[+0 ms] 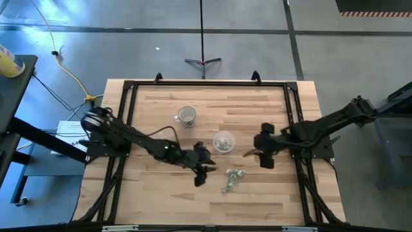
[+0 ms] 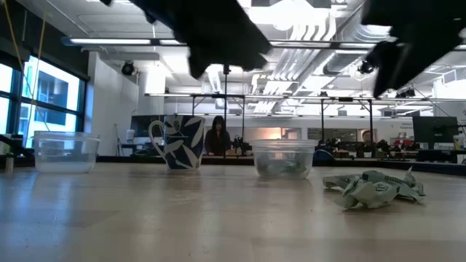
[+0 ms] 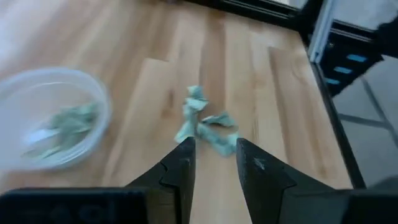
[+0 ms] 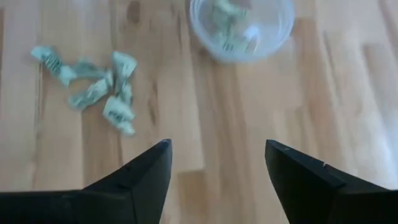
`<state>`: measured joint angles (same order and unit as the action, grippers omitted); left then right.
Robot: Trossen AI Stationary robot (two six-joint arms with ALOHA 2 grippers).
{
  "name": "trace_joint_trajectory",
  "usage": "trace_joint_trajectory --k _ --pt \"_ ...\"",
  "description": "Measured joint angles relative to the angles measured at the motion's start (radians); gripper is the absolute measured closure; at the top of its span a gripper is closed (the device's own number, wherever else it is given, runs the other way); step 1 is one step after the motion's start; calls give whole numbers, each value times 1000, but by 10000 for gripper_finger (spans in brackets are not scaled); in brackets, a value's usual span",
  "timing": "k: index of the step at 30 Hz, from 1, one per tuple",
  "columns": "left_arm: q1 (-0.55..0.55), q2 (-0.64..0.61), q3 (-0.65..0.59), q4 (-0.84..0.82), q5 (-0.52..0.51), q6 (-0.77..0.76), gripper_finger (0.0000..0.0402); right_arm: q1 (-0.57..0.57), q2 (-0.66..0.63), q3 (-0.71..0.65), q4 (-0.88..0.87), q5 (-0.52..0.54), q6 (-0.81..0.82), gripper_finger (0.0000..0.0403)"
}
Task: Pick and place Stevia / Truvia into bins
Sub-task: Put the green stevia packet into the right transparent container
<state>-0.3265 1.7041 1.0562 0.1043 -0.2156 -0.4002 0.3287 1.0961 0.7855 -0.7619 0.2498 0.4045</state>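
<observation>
Green packets point(image 3: 205, 127) beyond left jaws' tips

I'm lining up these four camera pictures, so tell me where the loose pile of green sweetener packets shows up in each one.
High view: packet pile lies below the table's centre, between both grippers.
Low view: pile at right, on the tabletop.
Left wrist view: pile mid-picture, just beyond the left gripper.
Right wrist view: pile at upper left.
Shared landmark: the clear cup holding packets, beside the pile in every view.
</observation>
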Motion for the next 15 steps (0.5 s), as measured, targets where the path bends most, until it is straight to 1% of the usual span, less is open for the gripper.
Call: trace_joint_trajectory --k 2,5,8,10,12,15 --pt "0 65 49 24 24 29 250 62 -26 -24 -14 17 72 153" --pt "-1 166 182 -28 57 107 250 152 -32 -33 -34 54 149 153" --pt "-1 277 329 -169 96 143 250 217 -23 -36 -53 93 219 153" --pt "4 339 404 -246 99 145 250 253 -24 -35 -60 121 267 153" --pt "12 367 447 -307 100 139 250 285 -24 -35 -74 137 309 153" --pt "28 385 456 -310 101 137 250 327 -24 -35 -95 146 356 153"
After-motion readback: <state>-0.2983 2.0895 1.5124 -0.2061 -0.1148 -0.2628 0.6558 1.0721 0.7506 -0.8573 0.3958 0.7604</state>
